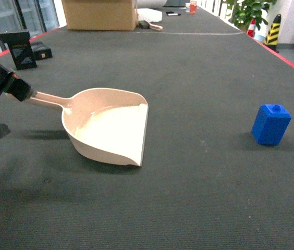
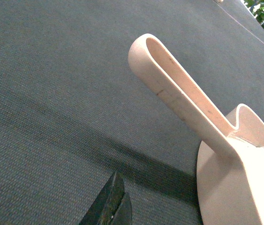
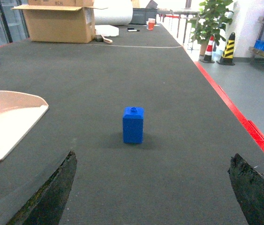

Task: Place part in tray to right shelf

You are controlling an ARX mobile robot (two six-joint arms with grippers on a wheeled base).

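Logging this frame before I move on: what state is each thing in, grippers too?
part: upright on the mat, ungrasped, outside the tray.
tray: flat on the mat, empty, open lip towards the part.
left gripper: at the tray handle's end; grip unclear.
right gripper: open, empty, facing the part.

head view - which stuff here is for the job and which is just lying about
For the job:
blue block, upright on the mat
beige scoop, empty
left gripper, at the scoop's handle end
right gripper, open, facing the block

Lying about:
cardboard box
black box
potted plant
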